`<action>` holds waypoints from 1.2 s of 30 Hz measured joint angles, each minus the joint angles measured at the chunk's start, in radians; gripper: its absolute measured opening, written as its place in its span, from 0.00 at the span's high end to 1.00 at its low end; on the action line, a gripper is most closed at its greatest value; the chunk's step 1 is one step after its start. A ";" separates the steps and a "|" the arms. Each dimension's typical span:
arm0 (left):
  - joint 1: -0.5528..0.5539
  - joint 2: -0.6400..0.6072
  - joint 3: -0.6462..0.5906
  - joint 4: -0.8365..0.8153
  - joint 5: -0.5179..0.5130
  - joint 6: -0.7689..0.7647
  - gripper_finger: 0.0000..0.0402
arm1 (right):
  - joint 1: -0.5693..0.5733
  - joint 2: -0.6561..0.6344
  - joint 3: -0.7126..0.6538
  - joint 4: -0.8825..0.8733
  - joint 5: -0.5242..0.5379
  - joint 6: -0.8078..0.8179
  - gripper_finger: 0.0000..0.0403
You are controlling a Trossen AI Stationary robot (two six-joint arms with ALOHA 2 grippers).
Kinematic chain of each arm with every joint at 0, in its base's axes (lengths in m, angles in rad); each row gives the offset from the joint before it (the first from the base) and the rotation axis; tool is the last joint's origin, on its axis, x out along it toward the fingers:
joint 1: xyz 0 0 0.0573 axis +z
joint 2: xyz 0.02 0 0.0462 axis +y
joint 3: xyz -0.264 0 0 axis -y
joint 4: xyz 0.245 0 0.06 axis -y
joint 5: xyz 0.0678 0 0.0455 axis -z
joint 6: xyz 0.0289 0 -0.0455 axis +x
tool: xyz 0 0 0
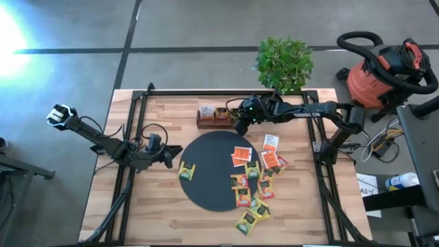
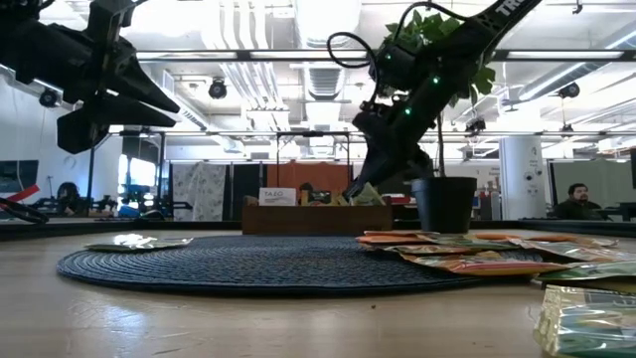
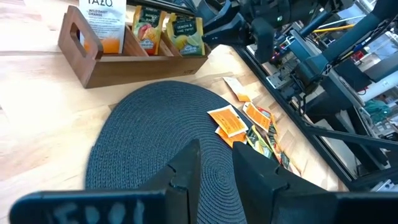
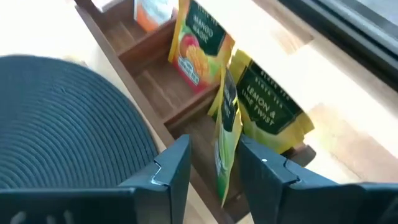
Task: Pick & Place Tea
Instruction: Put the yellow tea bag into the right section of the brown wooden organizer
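Observation:
Several tea sachets (image 1: 257, 182) lie scattered on the right side of the round black mat (image 1: 216, 171) and on the wood beside it. One yellow sachet (image 1: 186, 170) lies flat on the mat's left part. The brown wooden box (image 1: 212, 115) sits at the mat's far edge with sachets standing in its compartments (image 4: 199, 46). My right gripper (image 1: 240, 127) hovers at the box's right end, open. A green-yellow sachet (image 4: 227, 137) stands edge-on between its fingers (image 4: 267, 171). My left gripper (image 1: 169, 154) hangs above the mat's left edge, open, holding nothing. My right gripper (image 4: 214, 162) comes from above, slanting toward the table's far-left, with the green-yellow sachet's edge (image 4: 231, 124) between its fingers. A gap shows beside one finger (image 4: 177, 165). Whether the other finger touches the sachet, I cannot tell. Its lower corner (image 4: 224, 198) hangs over the box's end compartment.
A potted plant (image 1: 285, 63) stands on the table near its far edge, behind the right arm. A red shop vacuum (image 1: 384, 72) is on the floor at far right. Black frame rails (image 1: 130, 137) run along the table's sides. Bare wood lies near the front left.

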 joint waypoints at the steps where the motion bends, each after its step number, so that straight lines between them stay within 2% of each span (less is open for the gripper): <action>1: 0.000 0.000 0.000 0.000 0.000 0.000 0.78 | 0.000 0.000 0.010 -0.008 0.000 0.003 0.68; 11: 0.000 0.000 0.000 -0.004 0.000 0.006 0.78 | -0.016 0.002 0.191 -0.194 -0.001 -0.056 0.67; 16: 0.000 0.000 0.000 -0.005 0.000 0.029 0.78 | -0.059 0.023 0.302 -0.405 -0.023 0.001 0.67; 22: 0.000 0.000 -0.001 -0.005 -0.012 0.045 0.78 | -0.082 0.151 0.483 -0.616 -0.113 -0.012 0.67; 36: 0.000 0.000 -0.001 -0.004 -0.012 0.001 0.78 | -0.060 0.457 0.944 -1.013 -0.105 -0.130 0.68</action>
